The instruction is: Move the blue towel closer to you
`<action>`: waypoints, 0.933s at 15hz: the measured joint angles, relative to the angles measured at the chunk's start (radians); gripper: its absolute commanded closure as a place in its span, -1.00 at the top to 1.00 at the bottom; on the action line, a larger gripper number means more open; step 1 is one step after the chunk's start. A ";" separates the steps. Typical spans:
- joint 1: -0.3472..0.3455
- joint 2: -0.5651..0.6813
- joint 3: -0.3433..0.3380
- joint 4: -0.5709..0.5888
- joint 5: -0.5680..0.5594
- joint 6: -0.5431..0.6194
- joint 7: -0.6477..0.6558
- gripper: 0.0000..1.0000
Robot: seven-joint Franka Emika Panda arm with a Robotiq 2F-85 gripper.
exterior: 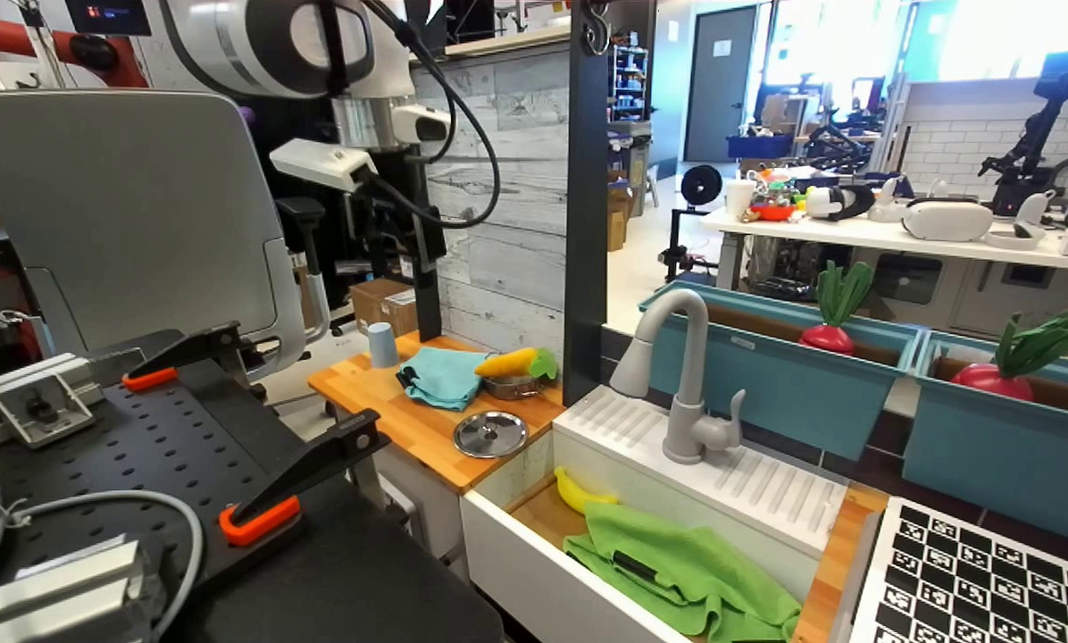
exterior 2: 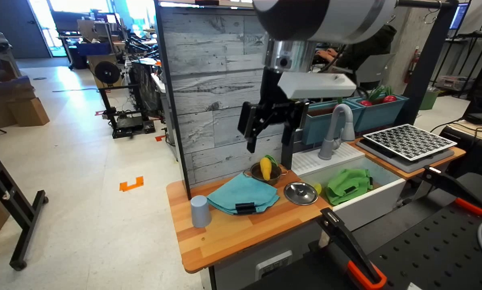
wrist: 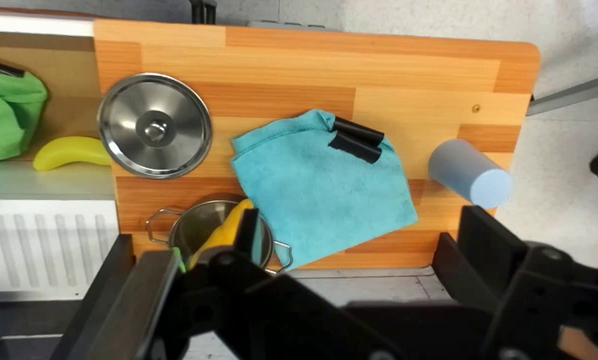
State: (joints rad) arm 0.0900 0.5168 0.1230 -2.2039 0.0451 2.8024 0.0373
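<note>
Nearest the wrist camera, the gripper (wrist: 360,231) is holding its two black fingers (wrist: 489,245) wide apart; in both exterior views it is hanging well above the tabletop (wrist: 429,65). Below, the blue towel (wrist: 324,195) is lying folded on the wood, its black strips (wrist: 359,131) marking the side away from the plank wall (exterior 2: 225,76), while one corner is coming right up to the wall-side edge. Just beside it, a cup (wrist: 456,162) is standing upright. Toward the other end, a metal pot (wrist: 194,222) is holding a yellow vegetable (exterior 2: 266,169), and its handle is overlapping that towel corner in the wrist view. One finger is covering part of the pot there; both exterior views are showing the vegetable more fully. Farther along, a lid (wrist: 154,127) is lying knob up, right at the sink-side edge. Past it, a banana (exterior: 579,491) and a green towel (exterior: 677,554) are resting in the sink (exterior: 516,563). Only the exterior views are showing the gray faucet (exterior: 688,420). Open wood is running between the blue towel and the edge away from the wall, widening toward the rounded corner near the cup.
</note>
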 measured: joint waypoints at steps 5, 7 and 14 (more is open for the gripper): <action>0.002 0.239 0.017 0.241 0.004 -0.022 0.000 1.00; 0.007 0.316 0.017 0.330 0.004 -0.054 0.001 1.00; 0.046 0.506 -0.001 0.578 0.004 -0.199 0.022 1.00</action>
State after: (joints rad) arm 0.1360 1.0232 0.1215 -1.6263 0.0490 2.6034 0.0594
